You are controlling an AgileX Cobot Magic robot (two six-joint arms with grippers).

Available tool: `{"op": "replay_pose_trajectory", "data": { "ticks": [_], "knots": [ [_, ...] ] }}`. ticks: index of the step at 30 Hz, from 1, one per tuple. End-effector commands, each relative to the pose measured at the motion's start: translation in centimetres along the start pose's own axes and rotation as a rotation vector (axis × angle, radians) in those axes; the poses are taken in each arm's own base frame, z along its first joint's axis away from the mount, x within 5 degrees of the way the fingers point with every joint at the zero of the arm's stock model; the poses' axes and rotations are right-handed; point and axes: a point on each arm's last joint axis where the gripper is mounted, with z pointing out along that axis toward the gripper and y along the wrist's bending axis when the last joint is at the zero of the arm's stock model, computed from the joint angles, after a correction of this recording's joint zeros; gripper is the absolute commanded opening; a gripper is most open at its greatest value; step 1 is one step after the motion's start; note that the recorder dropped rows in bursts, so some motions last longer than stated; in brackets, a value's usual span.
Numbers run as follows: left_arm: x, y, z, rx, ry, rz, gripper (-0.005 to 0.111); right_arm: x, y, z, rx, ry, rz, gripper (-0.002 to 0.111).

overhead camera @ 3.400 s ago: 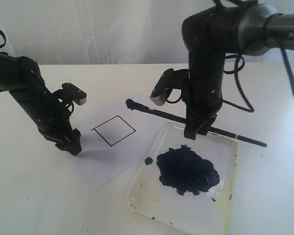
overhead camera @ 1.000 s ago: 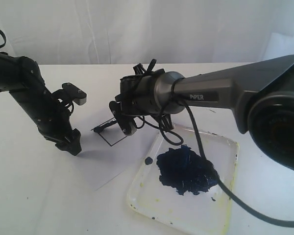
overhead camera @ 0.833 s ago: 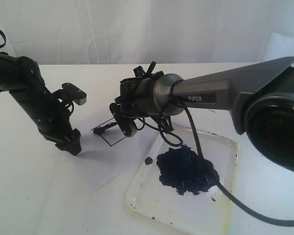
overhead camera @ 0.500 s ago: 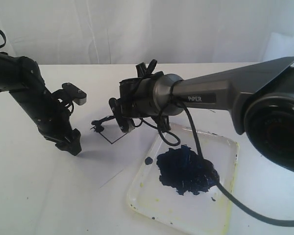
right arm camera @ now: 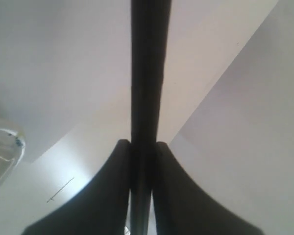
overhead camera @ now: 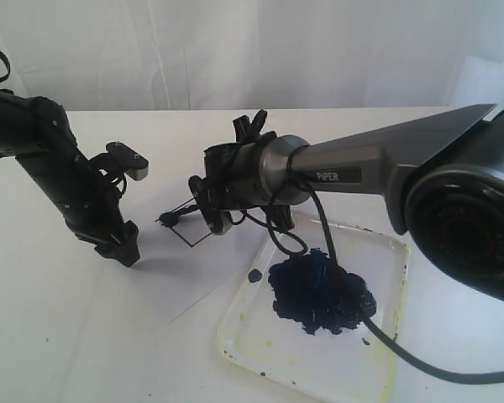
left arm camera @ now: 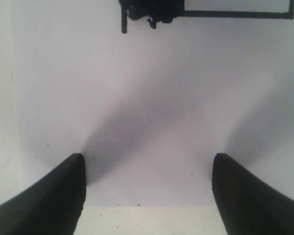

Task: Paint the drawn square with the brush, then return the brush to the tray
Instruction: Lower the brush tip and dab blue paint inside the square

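Black brush [right arm camera: 147,73] sits clamped between the right gripper's [right arm camera: 143,147] fingers, tip at a corner of the drawn square [overhead camera: 189,236], midway between the table's side edges; filling seems barely begun, the arm hiding much. Left gripper [left arm camera: 147,166] gapes empty; return to the tray [overhead camera: 235,336], near-right corner, remains

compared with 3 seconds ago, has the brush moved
Yes. Held by the right gripper, the brush has moved left, off the tray's far rim, and its tip is now at the drawn square's left corner.
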Motion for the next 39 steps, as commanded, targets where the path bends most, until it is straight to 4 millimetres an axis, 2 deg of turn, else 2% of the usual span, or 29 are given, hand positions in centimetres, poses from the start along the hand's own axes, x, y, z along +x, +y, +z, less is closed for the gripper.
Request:
{"op": "replay_pose_trajectory", "data": {
  "ticks": [1, 12, 39],
  "knots": [
    [0.73, -0.63, 0.63, 0.052, 0.057, -0.01, 0.074, 0.07, -0.22, -0.06, 0.016, 0.007, -0.026, 0.0],
    [0.73, -0.63, 0.63, 0.052, 0.057, -0.01, 0.074, 0.66, -0.24, -0.14, 0.011, 0.067, -0.039, 0.0],
    [0.71, -0.56, 0.64, 0.045, 0.056, -0.004, 0.074, 0.85, 0.0, -0.42, -0.043, 0.061, -0.13, 0.0]
  ]
}}
